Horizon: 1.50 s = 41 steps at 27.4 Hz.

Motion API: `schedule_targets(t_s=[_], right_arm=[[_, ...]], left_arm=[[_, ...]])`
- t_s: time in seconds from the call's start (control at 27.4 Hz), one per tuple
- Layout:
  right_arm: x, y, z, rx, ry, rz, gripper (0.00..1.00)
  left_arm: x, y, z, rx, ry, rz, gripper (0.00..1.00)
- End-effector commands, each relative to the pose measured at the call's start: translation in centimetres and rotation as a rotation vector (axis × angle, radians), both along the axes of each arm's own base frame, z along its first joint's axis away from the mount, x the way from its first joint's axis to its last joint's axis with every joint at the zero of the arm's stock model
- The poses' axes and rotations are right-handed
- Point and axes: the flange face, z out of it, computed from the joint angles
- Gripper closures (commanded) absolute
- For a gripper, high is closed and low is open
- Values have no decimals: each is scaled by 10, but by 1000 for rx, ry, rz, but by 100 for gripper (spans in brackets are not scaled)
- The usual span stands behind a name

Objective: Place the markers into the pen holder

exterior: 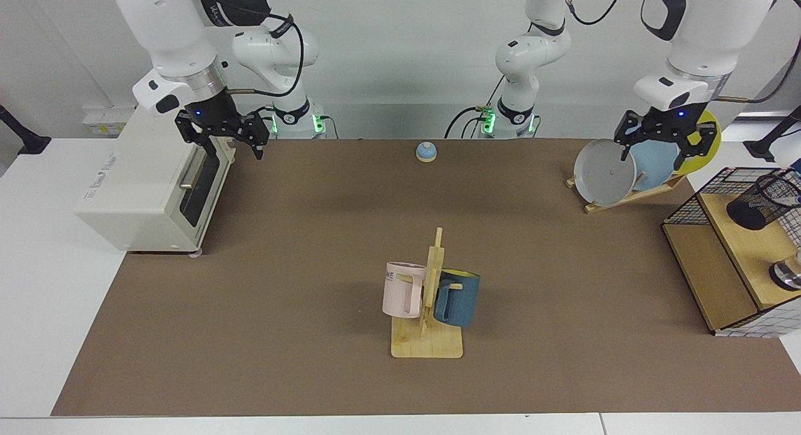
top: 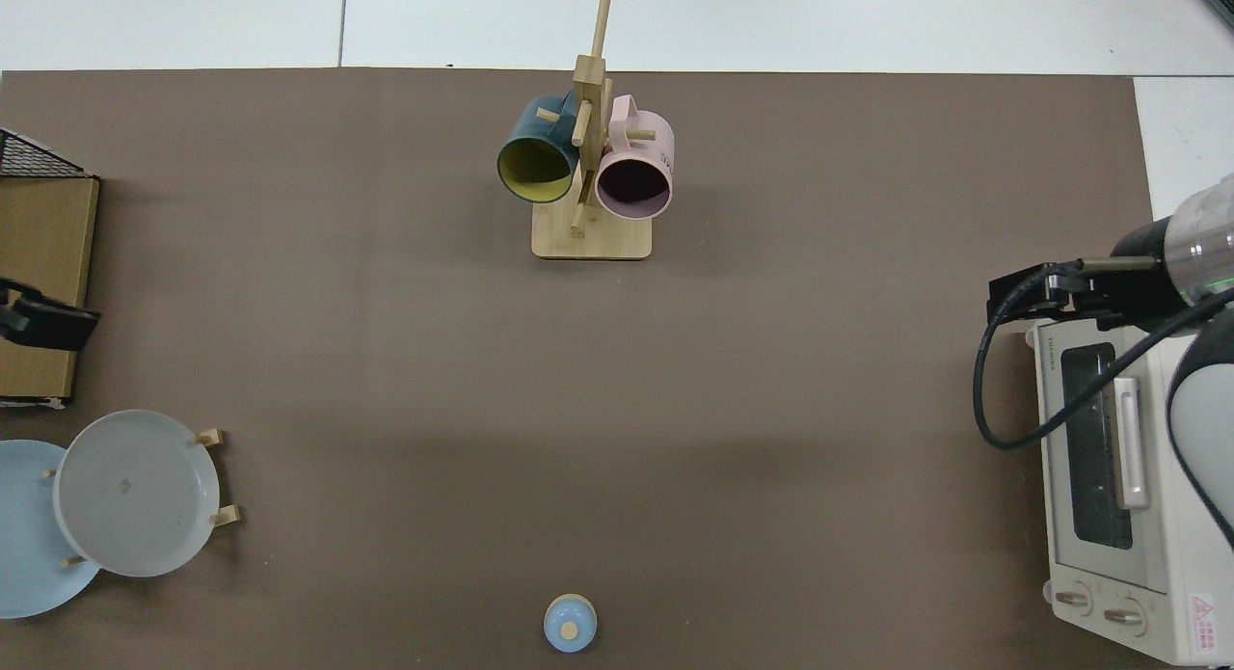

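Observation:
The pen holder [exterior: 763, 202], a black wire-mesh cup, leans tilted on the upper wooden board of the wire basket [exterior: 685, 204] at the far right of the facing view. It lies outside the top view. I cannot make out the marker in either view. My left gripper [exterior: 666, 146] hangs in the air in front of the plate rack, to the left of the pen holder and higher than it. Only a black piece of it [top: 43, 323] shows at the top view's left edge. My right gripper [exterior: 219, 134] waits above the toaster oven's front corner, also seen as [top: 1036, 299].
A white toaster oven [exterior: 144, 191] stands at the mat's left end. A wooden rack with grey, blue and yellow plates [exterior: 604, 172] sits beside the basket. A mug tree [exterior: 428, 297] with two mugs stands mid-table, a small blue bell [exterior: 426, 151] at the back. A shiny metal round thing [exterior: 788, 273] rests on the basket's board.

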Motion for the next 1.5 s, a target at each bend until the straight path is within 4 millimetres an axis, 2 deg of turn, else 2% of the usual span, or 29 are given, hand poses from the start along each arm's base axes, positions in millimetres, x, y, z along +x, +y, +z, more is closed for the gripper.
schedule_targets(t_s=[0.0, 0.15, 0.33, 0.58, 0.66, 0.88, 0.95, 1.06, 1.2, 1.46], right_arm=[[-5, -4, 0, 6, -17, 13, 0], [-5, -5, 0, 6, -17, 11, 0], [-5, -5, 0, 6, -17, 11, 0], [-5, -4, 0, 6, -17, 13, 0], [-5, -4, 0, 6, -17, 13, 0], [-5, -4, 0, 6, -17, 12, 0], [-5, -5, 0, 6, -17, 11, 0], [-5, -5, 0, 6, -17, 11, 0], [-5, -4, 0, 6, -17, 12, 0], [-5, -5, 0, 6, -17, 11, 0]], left_arm=[[-10, -19, -2, -69, -3, 171, 0], [-11, -36, -1, -101, -7, 244, 0], [-11, -45, -1, -104, -9, 250, 0], [-10, -42, 1, -108, -11, 256, 0], [-11, -49, 2, -110, -10, 243, 0], [-12, -36, 7, -128, -18, 273, 0], [-12, -38, 10, -131, -25, 274, 0], [-13, -53, 13, -133, -7, 282, 0], [-11, -58, 25, -134, -15, 291, 0], [-10, -57, 27, -133, -39, 233, 0]])
